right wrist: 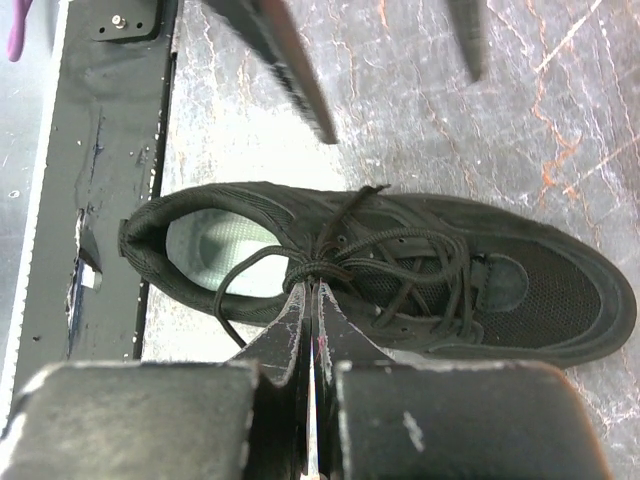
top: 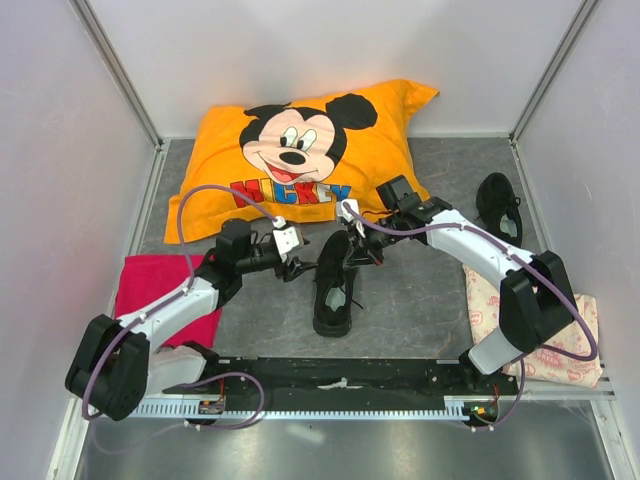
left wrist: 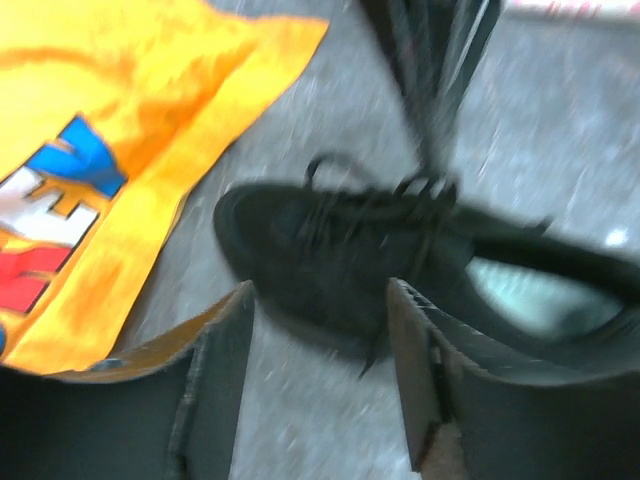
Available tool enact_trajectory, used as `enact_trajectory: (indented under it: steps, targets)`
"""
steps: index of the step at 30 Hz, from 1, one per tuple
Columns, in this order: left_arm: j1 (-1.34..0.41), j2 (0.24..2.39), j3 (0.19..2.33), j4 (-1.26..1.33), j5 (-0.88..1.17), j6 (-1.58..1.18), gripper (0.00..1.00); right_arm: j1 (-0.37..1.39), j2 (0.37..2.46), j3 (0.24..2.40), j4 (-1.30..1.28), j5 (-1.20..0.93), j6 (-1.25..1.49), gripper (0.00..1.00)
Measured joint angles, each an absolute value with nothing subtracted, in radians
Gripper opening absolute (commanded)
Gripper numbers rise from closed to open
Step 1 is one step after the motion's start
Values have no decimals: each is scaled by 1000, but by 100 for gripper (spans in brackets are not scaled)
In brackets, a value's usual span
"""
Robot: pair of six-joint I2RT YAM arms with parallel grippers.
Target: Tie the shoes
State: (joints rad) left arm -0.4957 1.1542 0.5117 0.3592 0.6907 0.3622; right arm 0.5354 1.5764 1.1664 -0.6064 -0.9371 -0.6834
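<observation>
Workpiece position: one black sneaker [top: 335, 290] lies on its sole at the centre of the grey bench [top: 420, 300], toe toward the Mickey Mouse pillow [top: 300, 150] and heel toward the arm bases; the second sneaker [top: 499, 205] sits well apart at the far right, with neither arm on it.

Right tool [right wrist: 312, 285]: fingers pressed together, clamped on the laces [right wrist: 400, 255] where they bunch over the tongue; the pale insole [right wrist: 210, 245] shows just beside the pinch. This grip appears intended to anchor the lace bundle, so that a pull on one strand does not drag the shoe across the bench.

Left tool [left wrist: 320, 290]: fingers apart with nothing held, hovering near the toe half of the same sneaker, close to the pillow edge; its wrist view is blurred, so contact with the upper cannot be confirmed.

Judgement: the open tool is placed to take a free loop opposite the right pinch; loops are visible but no finished bow can be made out, so tying reads as under way.

Risk: the thin laces may slip from the pinch.

A red cloth [top: 150, 285] and a patterned cloth [top: 545, 335] lie at the bench edges, apart from the work.
</observation>
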Motion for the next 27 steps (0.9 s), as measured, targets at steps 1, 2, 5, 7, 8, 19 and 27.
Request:
enact_trajectory:
  steps: [1, 2, 5, 7, 8, 19, 27]
  targets:
    - [-480, 1161, 517, 332, 704, 400, 68, 540, 1574, 1167, -606, -937, -683, 0]
    - [-465, 1172, 525, 313, 720, 429, 71, 543, 1571, 1168, -604, -937, -683, 0]
    - [-435, 1212, 569, 255, 779, 498, 72, 554, 1568, 1168, -600, -937, -684, 0]
    - [-426, 1230, 596, 232, 825, 521, 72, 558, 1568, 1168, -599, -934, -684, 0]
    - [-426, 1235, 606, 223, 856, 527, 72, 560, 1568, 1169, -599, -934, -684, 0]
    - [-427, 1299, 678, 167, 1033, 578, 73, 577, 1568, 1171, -599, -927, -686, 0]
    - [-427, 1336, 742, 133, 1056, 632, 65, 594, 1568, 1182, -599, -924, -696, 0]
